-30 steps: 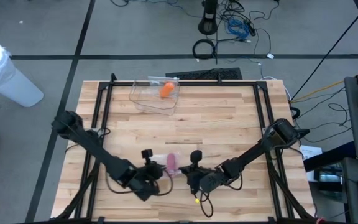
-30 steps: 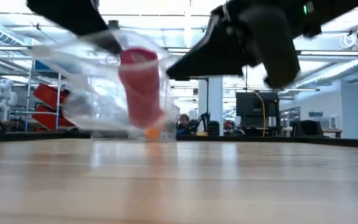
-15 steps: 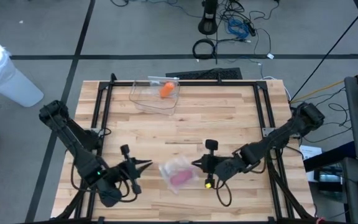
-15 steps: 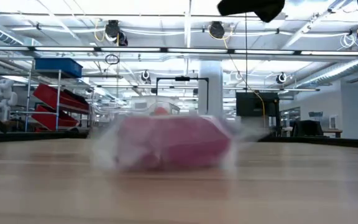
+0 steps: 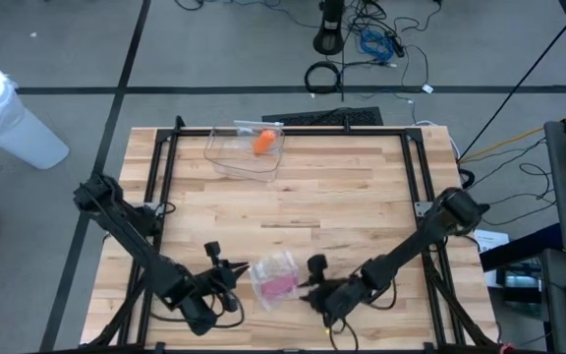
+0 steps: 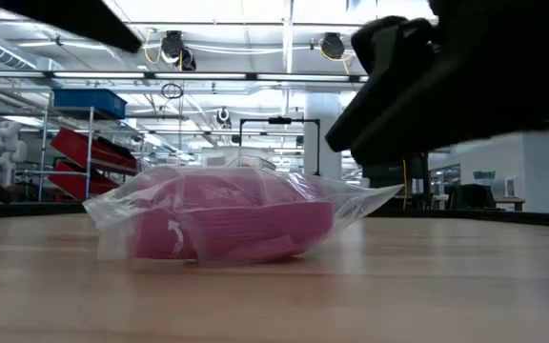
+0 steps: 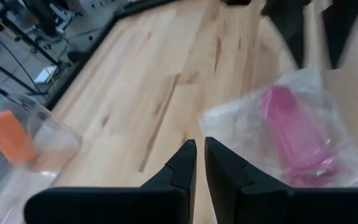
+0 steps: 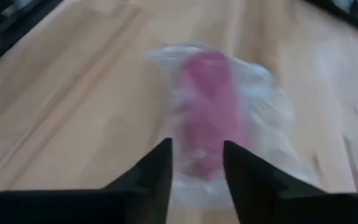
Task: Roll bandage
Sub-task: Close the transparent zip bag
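Observation:
A pink rolled bandage inside a clear plastic bag (image 5: 275,278) lies flat on the wooden table near its front edge, also seen in the low view (image 6: 222,214). My left gripper (image 5: 234,283) is just left of the bag, shut and empty; the bag (image 7: 291,137) lies off to one side of its fingers (image 7: 197,149). My right gripper (image 5: 309,287) is just right of the bag, open, its fingers (image 8: 196,152) pointing at the bag's near edge (image 8: 210,93). My right gripper's open fingers stand at the bag's right edge (image 8: 197,177), slanting down from the table's right. Blur keeps me from telling whether they touch the plastic.
A clear container (image 5: 247,149) holding an orange object (image 5: 262,143) stands at the table's far edge. Black frame rails (image 5: 165,177) run along the table's sides. Bare wood lies between the container and the bag.
The bag, held up in the air between both grippers a second ago, has fallen and now lies flat on the table. Both grippers let it go, swung apart toward the table's left and right edges, then came back close to the bag.

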You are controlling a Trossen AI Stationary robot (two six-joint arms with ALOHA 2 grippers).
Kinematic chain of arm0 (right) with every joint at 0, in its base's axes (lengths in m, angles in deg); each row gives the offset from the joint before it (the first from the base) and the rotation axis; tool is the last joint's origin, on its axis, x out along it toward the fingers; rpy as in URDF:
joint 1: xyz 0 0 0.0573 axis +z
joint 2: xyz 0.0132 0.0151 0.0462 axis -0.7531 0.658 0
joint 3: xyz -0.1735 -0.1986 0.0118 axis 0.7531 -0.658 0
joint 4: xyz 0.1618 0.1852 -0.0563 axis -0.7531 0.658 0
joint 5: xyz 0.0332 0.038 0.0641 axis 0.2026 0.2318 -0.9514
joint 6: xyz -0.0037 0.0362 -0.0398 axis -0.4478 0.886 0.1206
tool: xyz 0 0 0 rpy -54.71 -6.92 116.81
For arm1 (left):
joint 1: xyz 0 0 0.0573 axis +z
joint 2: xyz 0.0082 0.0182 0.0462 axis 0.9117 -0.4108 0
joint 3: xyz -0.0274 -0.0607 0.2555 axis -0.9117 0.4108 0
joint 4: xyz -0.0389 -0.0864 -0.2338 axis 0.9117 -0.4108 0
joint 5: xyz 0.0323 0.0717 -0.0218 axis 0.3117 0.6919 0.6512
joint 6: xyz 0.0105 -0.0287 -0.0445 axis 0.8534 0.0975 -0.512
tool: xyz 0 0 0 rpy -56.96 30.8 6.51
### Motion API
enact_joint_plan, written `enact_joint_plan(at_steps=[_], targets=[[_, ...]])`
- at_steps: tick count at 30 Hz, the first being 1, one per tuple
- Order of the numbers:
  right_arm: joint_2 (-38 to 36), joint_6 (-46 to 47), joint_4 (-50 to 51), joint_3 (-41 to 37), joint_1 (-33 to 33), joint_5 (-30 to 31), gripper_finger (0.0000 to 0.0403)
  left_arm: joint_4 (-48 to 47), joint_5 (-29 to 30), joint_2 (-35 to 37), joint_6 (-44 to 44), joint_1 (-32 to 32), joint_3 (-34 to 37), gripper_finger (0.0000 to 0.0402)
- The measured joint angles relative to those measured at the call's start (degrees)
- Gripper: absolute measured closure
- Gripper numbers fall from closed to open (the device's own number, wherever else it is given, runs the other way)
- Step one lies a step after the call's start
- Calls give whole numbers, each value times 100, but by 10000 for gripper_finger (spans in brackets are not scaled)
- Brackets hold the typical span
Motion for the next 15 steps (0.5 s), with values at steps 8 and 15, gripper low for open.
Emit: enact_joint_plan(at_steps=[8,15], targets=[[784,-1816,-399,394,57,65,182,264,-97,-918,-1,438,2,362],[1307,-2744,-443,898,-37,991,161,305,-497,-1261,-598,895,4,362]])
